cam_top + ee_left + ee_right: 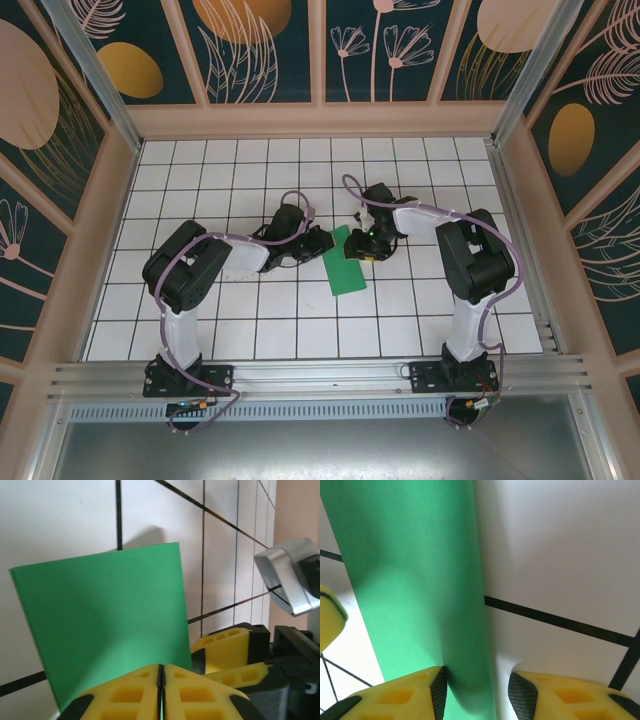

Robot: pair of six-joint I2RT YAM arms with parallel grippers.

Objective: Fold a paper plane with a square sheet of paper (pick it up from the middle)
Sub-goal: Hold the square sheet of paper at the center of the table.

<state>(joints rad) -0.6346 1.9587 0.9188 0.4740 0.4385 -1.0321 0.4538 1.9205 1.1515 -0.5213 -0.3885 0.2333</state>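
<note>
The folded green sheet of paper sits mid-worktop, between the arms. The left jaws are almost shut beside one edge; the right jaws stand half apart, straddling another edge.

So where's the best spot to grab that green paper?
By its thin edge, coming in level with the sheet from the side. The green paper is too flat to grasp from above. The left gripper is almost shut beside its near edge, and the right gripper is open astride an edge.

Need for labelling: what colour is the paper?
The paper is plain bright green; clearest in left wrist view.
</note>
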